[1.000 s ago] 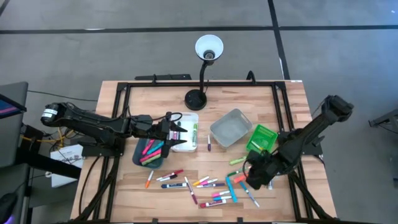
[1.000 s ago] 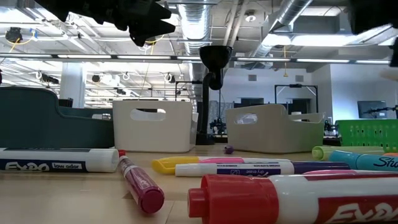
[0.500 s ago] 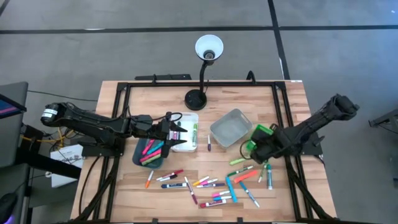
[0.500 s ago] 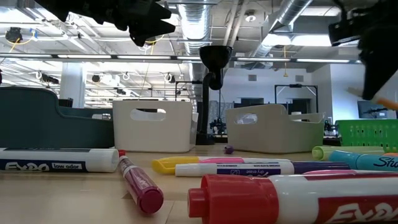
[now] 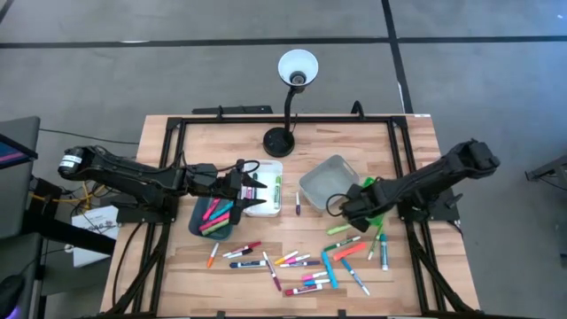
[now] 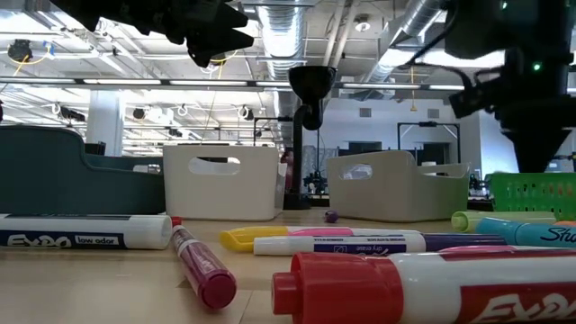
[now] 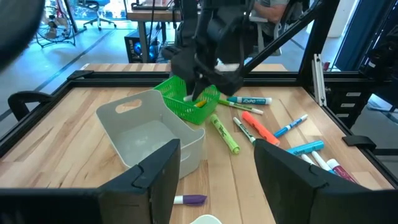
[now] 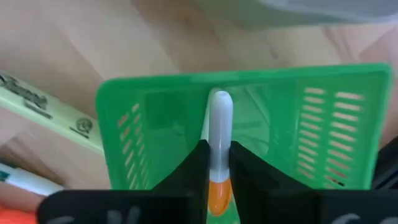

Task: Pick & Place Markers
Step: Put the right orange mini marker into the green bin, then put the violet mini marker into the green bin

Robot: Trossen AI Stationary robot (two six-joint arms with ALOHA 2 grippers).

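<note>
The table (image 5: pixel 186 142) carries four bins, with loose markers (image 5: pixel 301 261) scattered along its front edge. The right gripper (image 5: pixel 348 209) hangs over the green bin (image 5: pixel 379 190) near the right edge, its fingers (image 8: pixel 193 168) pinched on a white marker with an orange end (image 8: pixel 219 143). Only the right wrist view shows that grip, the marker pointing down into the green bin; the high view hides it under the arm. In the left wrist view something orange shows at that bin's rim, probably the same marker. The left gripper (image 5: pixel 251 190) sits over the white bin (image 5: pixel 275 182) beside the teal bin (image 5: pixel 197 215), fingers (image 7: pixel 158 180) spread apart and holding nothing. The teal bin holds several pink, blue and green markers (image 5: pixel 217 215). The grey bin (image 5: pixel 330 182) looks bare inside. A small purple marker (image 5: pixel 298 203) lies between the white and grey bins.
</note>
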